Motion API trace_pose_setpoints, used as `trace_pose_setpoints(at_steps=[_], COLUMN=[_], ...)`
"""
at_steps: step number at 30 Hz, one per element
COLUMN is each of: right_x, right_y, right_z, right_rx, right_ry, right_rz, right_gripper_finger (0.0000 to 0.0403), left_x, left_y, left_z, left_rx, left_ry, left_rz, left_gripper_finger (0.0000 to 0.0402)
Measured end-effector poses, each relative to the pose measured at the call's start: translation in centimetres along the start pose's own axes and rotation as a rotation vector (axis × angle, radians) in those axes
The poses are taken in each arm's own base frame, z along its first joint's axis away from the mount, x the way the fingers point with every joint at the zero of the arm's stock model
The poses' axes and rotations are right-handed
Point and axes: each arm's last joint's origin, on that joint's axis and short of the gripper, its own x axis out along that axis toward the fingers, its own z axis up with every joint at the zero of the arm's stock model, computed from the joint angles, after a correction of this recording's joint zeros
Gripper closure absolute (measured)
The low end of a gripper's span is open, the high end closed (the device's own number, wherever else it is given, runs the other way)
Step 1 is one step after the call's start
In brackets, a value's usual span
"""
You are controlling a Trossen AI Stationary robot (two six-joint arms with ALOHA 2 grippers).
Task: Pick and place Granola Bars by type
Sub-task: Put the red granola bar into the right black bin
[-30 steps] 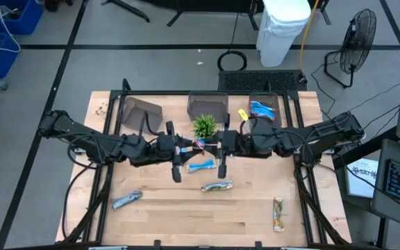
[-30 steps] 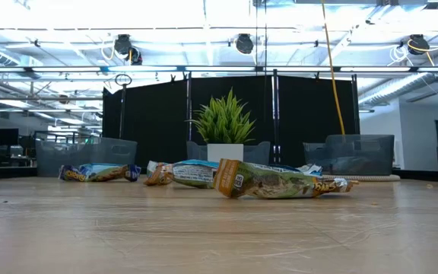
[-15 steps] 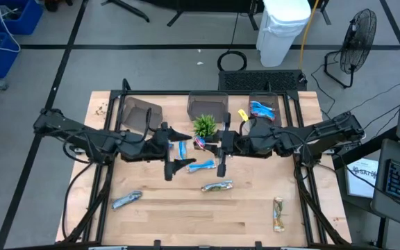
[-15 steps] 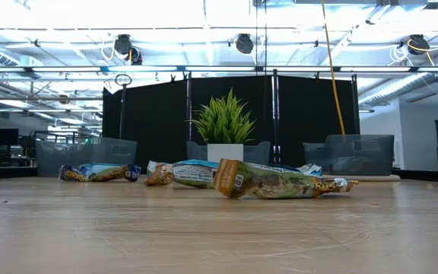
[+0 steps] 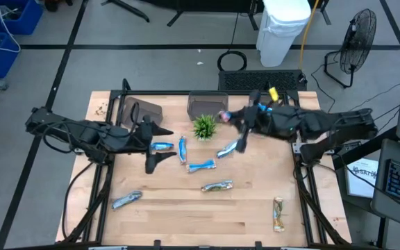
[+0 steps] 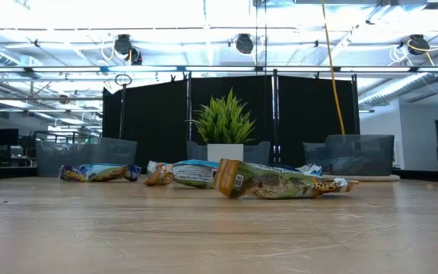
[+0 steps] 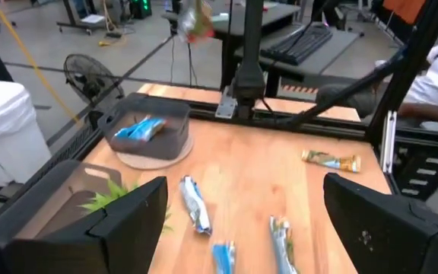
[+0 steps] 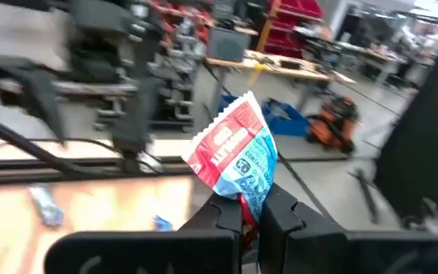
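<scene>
Sorting stood barely begun across the desk [image 5: 255, 215]. Counted three bins along the far edge: right bin [image 7: 149, 131] held blue-wrapped bars [image 7: 138, 128], others looked empty. Saw seven Granola Bars [image 5: 201, 166] loose mid-desk and nearer. Left hand [image 5: 151, 145] hovered there, fingers apart; right hand [image 8: 253, 217] pinched on a red-and-blue bar [image 8: 238, 152], raised just right of centre.

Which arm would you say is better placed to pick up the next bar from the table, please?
Left: its claw is open and empty beside a blue bar, while the right claw is shut on a red-and-blue bar.
</scene>
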Motion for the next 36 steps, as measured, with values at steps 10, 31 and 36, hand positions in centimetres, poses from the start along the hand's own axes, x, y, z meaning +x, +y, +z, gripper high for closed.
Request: trace_pose_setpoints(at_steps=[10,31,36], right_x=[-1.9,-0.7,0.8], right_y=[-6.0,-17.6,-19.0], right_z=[-1.5,-8.8,-10.9], right_rx=[-0.107,-0.086,-0.096], right_ry=[0.177,0.739,0.882], right_rz=[-0.152,-0.097,-0.057], right_gripper_finger=[0.0400,0.0401,0.0401], left_x=[-0.3,-0.2,-0.2], left_y=[0.0,0.1,0.1], left_z=[-0.3,-0.3,-0.4], left_rx=[0.014,0.017,0.017], left_ry=[0.036,0.039,0.039], left_rz=[-0.045,-0.028,-0.027], left_gripper_finger=[0.0052,0.0052,0.0052])
